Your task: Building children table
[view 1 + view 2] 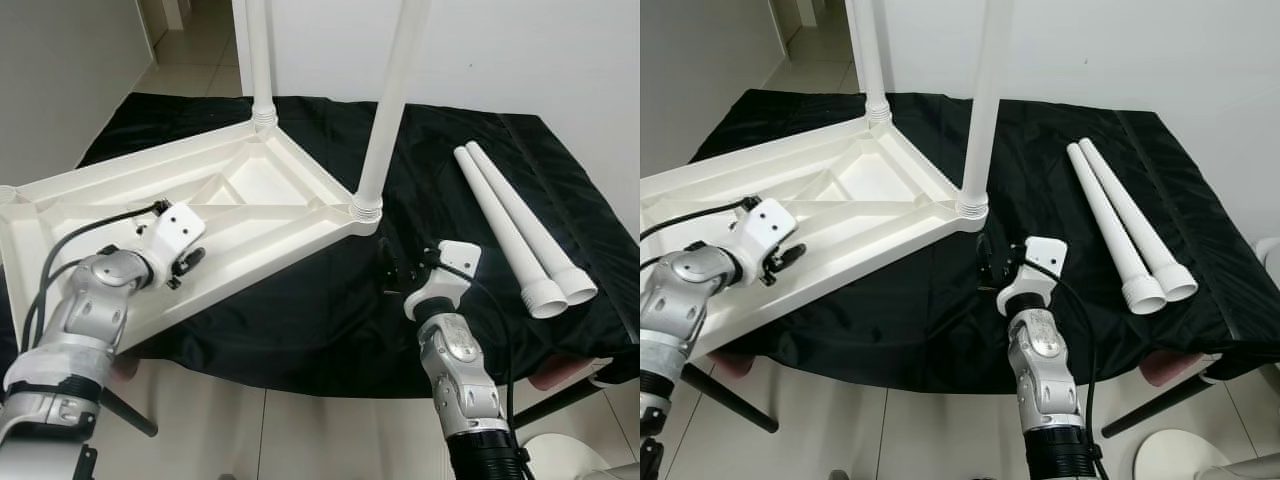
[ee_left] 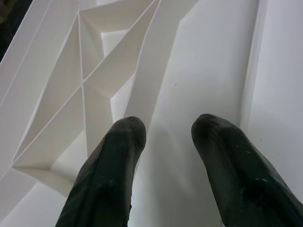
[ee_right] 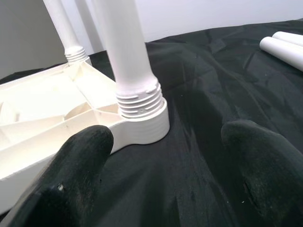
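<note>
White tabletop (image 1: 250,200) (2 white legs (image 1: 520,235)), black cloth (image 1: 330,310).

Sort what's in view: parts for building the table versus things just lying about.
For the job:
tabletop, upside down
two fitted legs
two loose legs
left hand
right hand

Lying about:
black cloth

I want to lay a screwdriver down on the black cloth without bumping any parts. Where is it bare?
The black cloth is bare between the near screwed-in leg and the two loose legs, and along the front edge right of the right gripper. It is crowded on the left, where the upturned tabletop and the left gripper sit.
</note>
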